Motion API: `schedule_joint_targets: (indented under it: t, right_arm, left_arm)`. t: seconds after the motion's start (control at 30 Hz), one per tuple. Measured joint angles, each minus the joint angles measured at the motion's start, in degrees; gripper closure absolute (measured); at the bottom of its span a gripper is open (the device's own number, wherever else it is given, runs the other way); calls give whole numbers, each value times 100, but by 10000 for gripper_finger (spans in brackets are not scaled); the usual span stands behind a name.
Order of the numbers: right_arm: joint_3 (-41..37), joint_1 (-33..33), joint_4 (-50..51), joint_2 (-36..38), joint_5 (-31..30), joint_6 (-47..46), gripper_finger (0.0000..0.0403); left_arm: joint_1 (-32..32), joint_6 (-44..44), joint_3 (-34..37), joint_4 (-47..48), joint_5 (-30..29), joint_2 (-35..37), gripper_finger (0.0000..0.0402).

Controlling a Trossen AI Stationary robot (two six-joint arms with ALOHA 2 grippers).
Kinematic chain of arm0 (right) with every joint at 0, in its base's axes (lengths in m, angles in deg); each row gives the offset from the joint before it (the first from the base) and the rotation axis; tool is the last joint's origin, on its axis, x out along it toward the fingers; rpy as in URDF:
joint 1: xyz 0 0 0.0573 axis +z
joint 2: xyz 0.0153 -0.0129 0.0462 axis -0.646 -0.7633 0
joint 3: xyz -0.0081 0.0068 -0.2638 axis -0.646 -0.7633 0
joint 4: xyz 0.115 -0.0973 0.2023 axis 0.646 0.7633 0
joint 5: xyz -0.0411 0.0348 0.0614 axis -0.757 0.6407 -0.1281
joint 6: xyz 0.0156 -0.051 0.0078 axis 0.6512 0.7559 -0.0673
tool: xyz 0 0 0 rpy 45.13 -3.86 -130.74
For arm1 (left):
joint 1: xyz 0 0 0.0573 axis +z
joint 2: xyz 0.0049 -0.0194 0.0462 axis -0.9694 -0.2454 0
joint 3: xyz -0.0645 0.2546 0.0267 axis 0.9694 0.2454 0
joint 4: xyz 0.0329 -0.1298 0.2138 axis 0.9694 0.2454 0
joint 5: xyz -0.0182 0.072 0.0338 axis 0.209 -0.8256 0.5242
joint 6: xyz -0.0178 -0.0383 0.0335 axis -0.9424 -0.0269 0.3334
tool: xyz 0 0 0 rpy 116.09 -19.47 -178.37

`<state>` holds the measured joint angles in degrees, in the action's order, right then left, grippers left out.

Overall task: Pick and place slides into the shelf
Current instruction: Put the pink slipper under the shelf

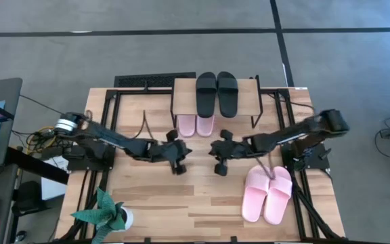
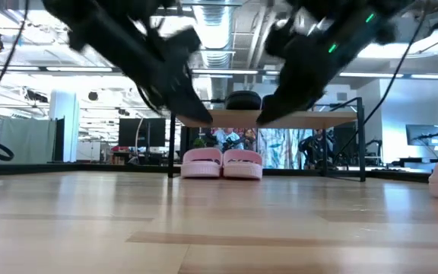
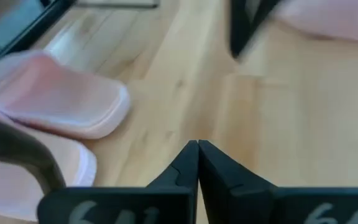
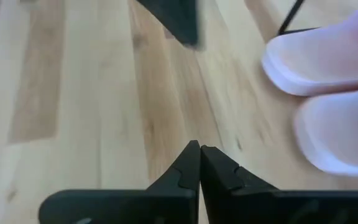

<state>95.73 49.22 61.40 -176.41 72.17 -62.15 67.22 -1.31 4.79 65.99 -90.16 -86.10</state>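
Left gripper [image 1: 179,165] and right gripper [image 1: 220,165] pinched, mid-table.

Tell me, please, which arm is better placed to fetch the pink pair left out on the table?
The right: its gripper hovers shut beside the loose pink slides on its side; the left gripper is farther off.

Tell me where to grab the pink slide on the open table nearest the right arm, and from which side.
Grip the wide strap of the pink slide. It lies flat, sole down, beside its twin, and the strap arches above the footbed, so a finger could slip under it. Come straight down from above with the right gripper, jaws across the strap; they are shut now and must open first.
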Motion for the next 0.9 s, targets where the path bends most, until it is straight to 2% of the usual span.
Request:
schedule_joint_targets:
  t: [0.13, 0.3, 0.4, 0.53, 0.73, 0.9]
  right_arm:
    - [0, 477, 1085, 913, -437, -347, 403]
    - [0, 1194, 2472, 1975, -1198, -1308, 403]
    - [-108, 1755, 2919, 2488, -1577, -2083, 403]
    - [-401, 2587, 3011, 2999, -1762, -3228, 403]
    - [-281, 3764, 3439, 2895, -2030, -4678, 403]
    - [46, 4314, 4290, 2271, -1672, -5682, 403]
  left_arm:
    - [-428, 61, 0, 435, -3, 715, 401]
    - [-649, -99, -2, 244, 0, 1388, 401]
    - [-647, 127, -2, -205, 419, 1418, 401]
    - [-621, 346, -3, -693, 848, 1117, 401]
    - [-617, 204, -2, -1431, 910, 657, 401]
    - [-617, 137, -2, -1628, 942, 479, 401]
